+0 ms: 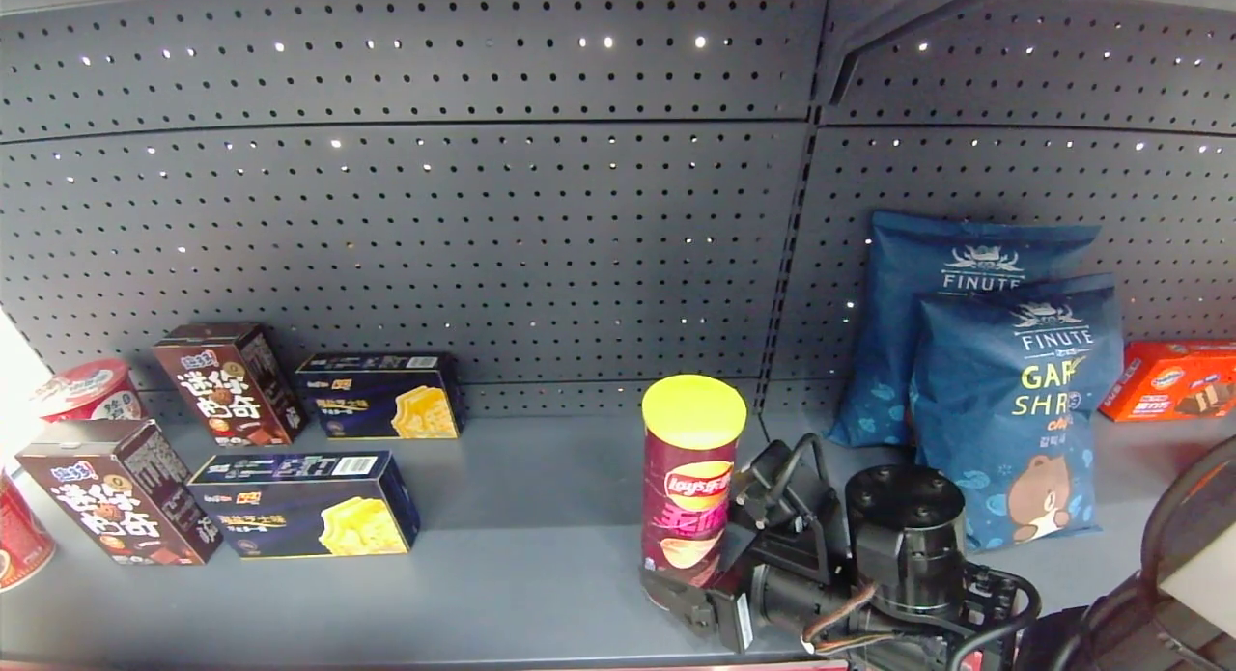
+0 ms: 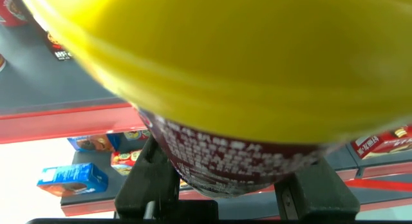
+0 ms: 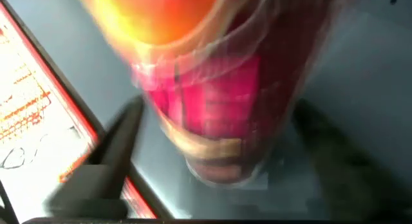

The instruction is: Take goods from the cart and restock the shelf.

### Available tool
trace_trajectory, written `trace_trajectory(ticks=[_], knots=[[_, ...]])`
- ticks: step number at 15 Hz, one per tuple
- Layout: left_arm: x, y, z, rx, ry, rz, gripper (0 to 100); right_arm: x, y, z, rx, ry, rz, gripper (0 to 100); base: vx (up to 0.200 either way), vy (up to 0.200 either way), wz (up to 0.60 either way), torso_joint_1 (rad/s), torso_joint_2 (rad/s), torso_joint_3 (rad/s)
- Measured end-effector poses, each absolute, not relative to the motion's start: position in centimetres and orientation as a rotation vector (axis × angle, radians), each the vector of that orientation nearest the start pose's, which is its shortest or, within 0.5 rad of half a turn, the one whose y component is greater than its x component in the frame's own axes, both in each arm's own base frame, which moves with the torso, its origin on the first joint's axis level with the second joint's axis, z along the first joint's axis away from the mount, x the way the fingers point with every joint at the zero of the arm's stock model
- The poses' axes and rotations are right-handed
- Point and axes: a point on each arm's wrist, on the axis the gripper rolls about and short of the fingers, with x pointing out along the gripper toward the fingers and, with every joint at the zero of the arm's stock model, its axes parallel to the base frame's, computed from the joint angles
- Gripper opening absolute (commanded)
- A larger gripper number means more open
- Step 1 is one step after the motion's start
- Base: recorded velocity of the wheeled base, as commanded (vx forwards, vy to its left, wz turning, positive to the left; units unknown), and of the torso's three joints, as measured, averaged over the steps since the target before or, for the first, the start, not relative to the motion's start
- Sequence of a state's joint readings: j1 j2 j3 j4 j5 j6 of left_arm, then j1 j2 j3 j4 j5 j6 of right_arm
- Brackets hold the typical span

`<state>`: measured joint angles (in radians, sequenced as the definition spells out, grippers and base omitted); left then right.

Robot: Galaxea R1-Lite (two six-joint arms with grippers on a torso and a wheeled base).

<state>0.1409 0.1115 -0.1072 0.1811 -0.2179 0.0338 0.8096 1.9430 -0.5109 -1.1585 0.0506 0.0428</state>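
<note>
Right gripper (image 1: 710, 545) at the chips can (image 1: 690, 478), lower centre, grip unclear. Left gripper (image 2: 235, 185) clamps a second can (image 2: 232, 156).

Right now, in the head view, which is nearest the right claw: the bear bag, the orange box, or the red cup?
1. Bear bag, just to the right of the right claw.
2. Orange box, far right, at the back.
3. Red cup, far left.

Head looks down onto shelf (image 1: 541, 555), right wrist close — can (image 1: 688, 488) shared
</note>
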Motion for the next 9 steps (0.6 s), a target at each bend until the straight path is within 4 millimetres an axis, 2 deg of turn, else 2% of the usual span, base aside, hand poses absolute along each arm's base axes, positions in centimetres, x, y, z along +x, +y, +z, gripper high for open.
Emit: trace_trajectory(ticks=[4,7,9], knots=[[-2.2,-0.8,8.9,0.002,0.18,-0.082,0,19.5,20.6,9.6,-0.069,0.285,0.832,100,0.0,0.0,0.0,0.0,0.0,0.0],[-2.3,-0.9,9.1,0.047,0.17,-0.106,0,17.1,17.7,11.1,-0.066,0.264,0.778,100,0.0,0.0,0.0,0.0,0.0,0.0],[-2.5,-1.0,10.0,0.081,0.141,-0.146,0,15.5,15.6,12.3,-0.066,0.261,0.753,100,0.0,0.0,0.0,0.0,0.0,0.0]])
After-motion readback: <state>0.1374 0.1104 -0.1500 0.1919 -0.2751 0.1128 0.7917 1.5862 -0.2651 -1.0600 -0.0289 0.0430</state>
